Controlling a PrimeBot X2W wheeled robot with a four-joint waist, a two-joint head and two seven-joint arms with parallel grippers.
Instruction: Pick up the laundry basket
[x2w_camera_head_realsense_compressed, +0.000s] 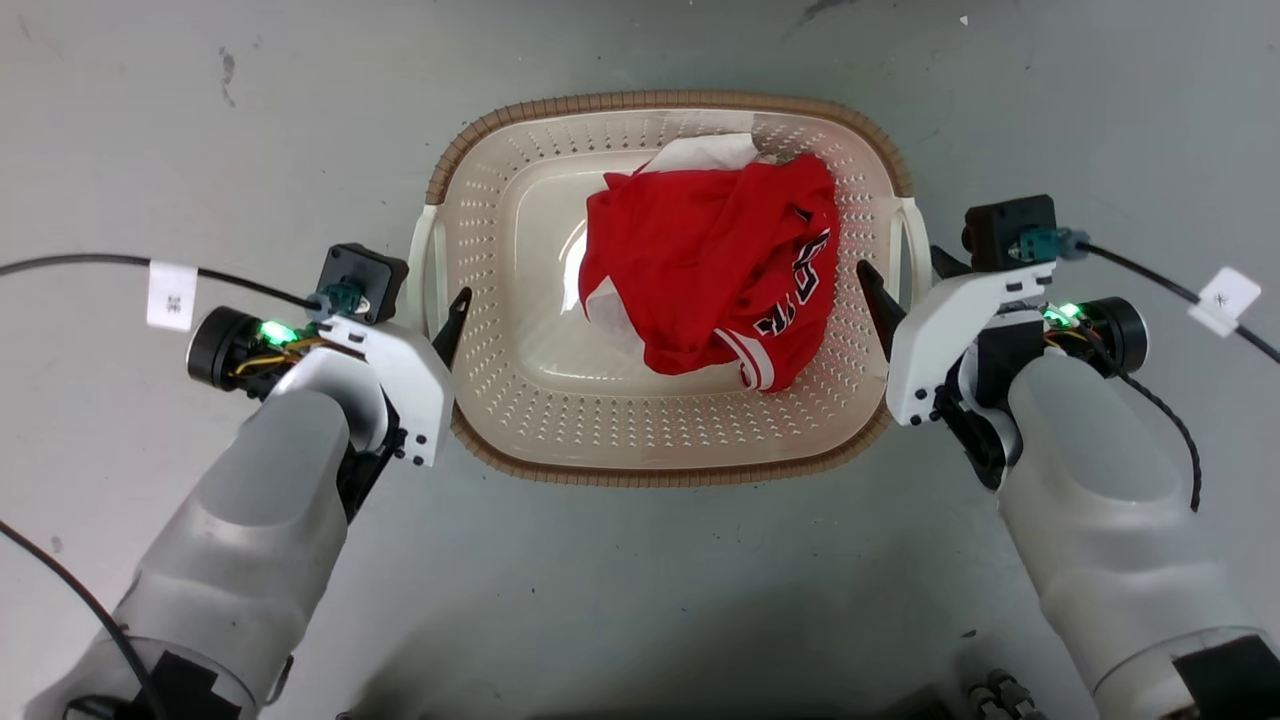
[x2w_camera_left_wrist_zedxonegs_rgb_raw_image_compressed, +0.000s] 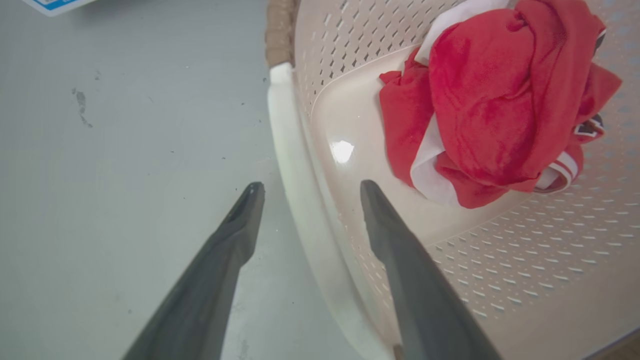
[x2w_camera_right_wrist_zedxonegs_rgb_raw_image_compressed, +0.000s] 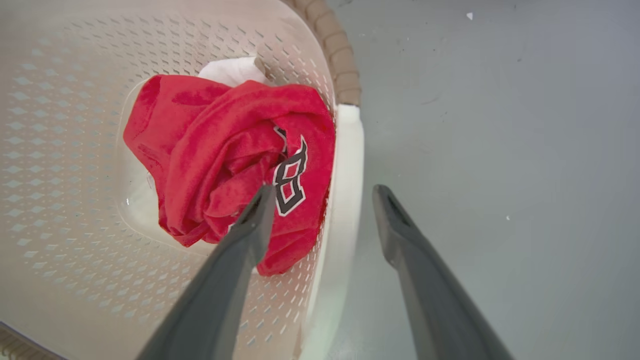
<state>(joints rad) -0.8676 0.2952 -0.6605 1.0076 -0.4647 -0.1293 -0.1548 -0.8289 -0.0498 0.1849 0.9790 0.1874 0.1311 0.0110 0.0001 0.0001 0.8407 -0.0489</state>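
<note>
1. Setting: bare grey floor (x2w_camera_head_realsense_compressed: 640, 600), smooth, with a few dark scuffs. No desk is involved; the item stands directly on the floor.
2. Item: cream plastic laundry basket (x2w_camera_head_realsense_compressed: 650, 420), rounded-rectangular, perforated walls, brown woven-look rim, plain glossy bottom. It sits upright in front of the robot, between its two arms.
3. Fittings: a white side handle (x2w_camera_left_wrist_zedxonegs_rgb_raw_image_compressed: 295, 165) on the robot's left and a matching white side handle (x2w_camera_right_wrist_zedxonegs_rgb_raw_image_compressed: 345, 165) on its right, each set into a break in the brown rim.
4. Contents: a crumpled red jersey with white trim and dark lettering (x2w_camera_head_realsense_compressed: 710, 270), lying toward the right half of the basket, with a piece of white cloth (x2w_camera_head_realsense_compressed: 700, 152) showing behind it.
5. Left pincer (x2w_camera_left_wrist_zedxonegs_rgb_raw_image_compressed: 311, 186): parted wide and holding nothing. One finger is outside the left handle and the other inside the basket wall.
6. Right pincer (x2w_camera_right_wrist_zedxonegs_rgb_raw_image_compressed: 324, 190): likewise parted and empty, straddling the right handle. Its inner finger is over the jersey.
7. Contact: whether any finger touches the plastic cannot be told.
8. Step in hand, as judged: lining up on both handles, with the grasp not yet made.
9. Next move, as judged: close both pincers on the handles and raise them together and level. The load sits off-centre, and the right inner finger may pinch fabric.
</note>
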